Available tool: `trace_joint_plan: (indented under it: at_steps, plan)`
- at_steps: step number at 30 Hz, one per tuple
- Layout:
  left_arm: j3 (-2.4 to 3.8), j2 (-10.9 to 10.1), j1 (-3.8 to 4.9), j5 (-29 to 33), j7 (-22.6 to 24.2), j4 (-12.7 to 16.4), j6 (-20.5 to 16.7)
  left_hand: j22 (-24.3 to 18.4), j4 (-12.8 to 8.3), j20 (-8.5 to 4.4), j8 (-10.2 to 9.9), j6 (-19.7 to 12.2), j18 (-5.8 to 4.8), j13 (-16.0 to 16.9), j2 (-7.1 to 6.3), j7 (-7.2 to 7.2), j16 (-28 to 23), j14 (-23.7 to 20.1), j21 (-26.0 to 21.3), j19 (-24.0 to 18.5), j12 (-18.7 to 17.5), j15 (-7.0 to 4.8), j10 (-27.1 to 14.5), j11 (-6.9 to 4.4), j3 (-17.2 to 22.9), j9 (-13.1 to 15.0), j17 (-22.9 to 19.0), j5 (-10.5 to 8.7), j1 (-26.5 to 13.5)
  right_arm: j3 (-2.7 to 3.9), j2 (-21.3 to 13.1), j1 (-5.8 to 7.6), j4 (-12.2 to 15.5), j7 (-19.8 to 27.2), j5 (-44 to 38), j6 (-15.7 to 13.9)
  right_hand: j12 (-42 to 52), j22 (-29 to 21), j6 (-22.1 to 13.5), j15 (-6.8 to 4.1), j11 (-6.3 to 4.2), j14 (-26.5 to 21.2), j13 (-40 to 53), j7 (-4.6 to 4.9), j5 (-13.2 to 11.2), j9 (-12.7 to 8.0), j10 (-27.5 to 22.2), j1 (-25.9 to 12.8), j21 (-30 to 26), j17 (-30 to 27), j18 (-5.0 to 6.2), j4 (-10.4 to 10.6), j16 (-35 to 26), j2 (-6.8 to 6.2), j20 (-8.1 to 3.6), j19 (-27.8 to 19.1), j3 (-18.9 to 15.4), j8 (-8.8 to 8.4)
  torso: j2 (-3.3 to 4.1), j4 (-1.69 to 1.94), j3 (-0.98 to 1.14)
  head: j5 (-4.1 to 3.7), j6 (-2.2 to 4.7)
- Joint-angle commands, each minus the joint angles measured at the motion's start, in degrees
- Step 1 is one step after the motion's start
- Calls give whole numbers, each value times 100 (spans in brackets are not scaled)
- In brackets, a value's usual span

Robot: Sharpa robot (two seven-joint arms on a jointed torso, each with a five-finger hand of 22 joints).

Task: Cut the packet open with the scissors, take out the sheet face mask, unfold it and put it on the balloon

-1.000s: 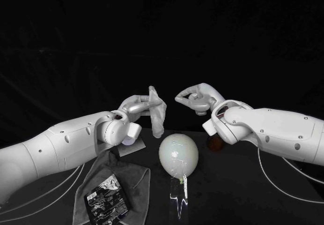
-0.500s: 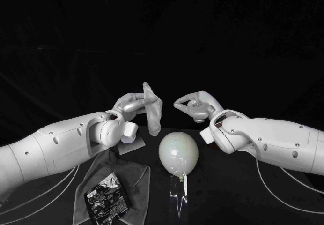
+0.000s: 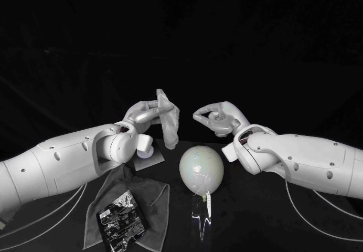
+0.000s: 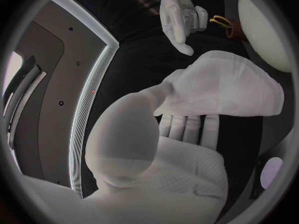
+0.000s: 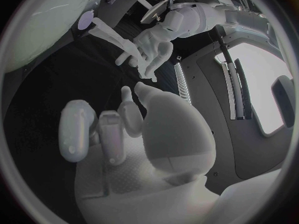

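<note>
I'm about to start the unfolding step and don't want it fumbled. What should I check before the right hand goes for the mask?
1. Mask out of the packet and held: ok. The left hand holds the sheet mask up above the table.
2. Mask unfolded: not ok. It is a folded strip.
3. Right hand free: ok. The right hand holds nothing, fingers curled, apart from the mask.
4. Balloon ready: ok. The balloon lies bare on the table between the arms.
5. Packet out of the way: ok. The packet lies on the grey cloth, beside the balloon.
6. Firmness of the left hand's grip: cannot tell.
</note>
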Motion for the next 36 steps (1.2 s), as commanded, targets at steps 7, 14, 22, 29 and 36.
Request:
trace_joint_plan:
  at_steps: [7,14,22,29,36]
  plan:
    - [6,-21,6,54,164,34,-87,10,11,-1,25,-13,40,-11,6,34,23,-31,16,-39,-10,-1,-31,7,39,92,7,15,51,4,87,-8,19,260,17,-90,16,1116,19,-34,11,553,119,10,17,-21,14,82,11,1325,-46,-58,28,6,-13,25,12,-51,-6,-5,2,29,-24]
    - [6,-21,6,54,168,32,-88,10,11,-1,25,-13,40,-11,6,34,23,-31,16,-39,-10,-1,-31,7,39,92,7,15,51,7,161,-9,-23,282,26,-119,12,1108,6,-29,18,551,116,19,19,-33,5,93,-13,1321,-41,-67,26,3,-11,13,12,-69,-9,-3,0,52,-38]
    - [6,-19,6,53,171,35,-87,10,11,-1,25,-13,40,-11,6,34,23,-31,16,-39,-10,-1,-31,7,39,92,7,15,51,10,247,-9,-102,274,27,-133,10,1105,-3,-25,24,551,115,27,18,-42,-2,98,-23,1319,-39,-72,25,1,-9,8,11,-81,-7,-3,-4,56,-30]
    - [6,-20,6,51,178,30,-82,14,2,0,31,-14,39,-14,1,41,35,-36,21,-42,-8,-1,-32,8,47,95,9,15,59,13,292,-9,-134,280,27,-152,5,1104,-6,-23,26,550,111,29,18,-44,-7,99,-26,1316,-38,-73,24,0,-9,6,11,-85,-8,-3,-1,61,-24]
    - [5,-19,6,50,181,28,-79,14,2,0,31,-14,39,-14,1,41,35,-36,21,-42,-8,-1,-32,8,47,95,9,15,59,21,339,-2,-153,282,16,-168,8,1102,-11,-19,30,550,113,33,19,-51,-10,106,-31,1317,-37,-79,25,1,-7,3,12,-94,-9,-9,2,73,15]
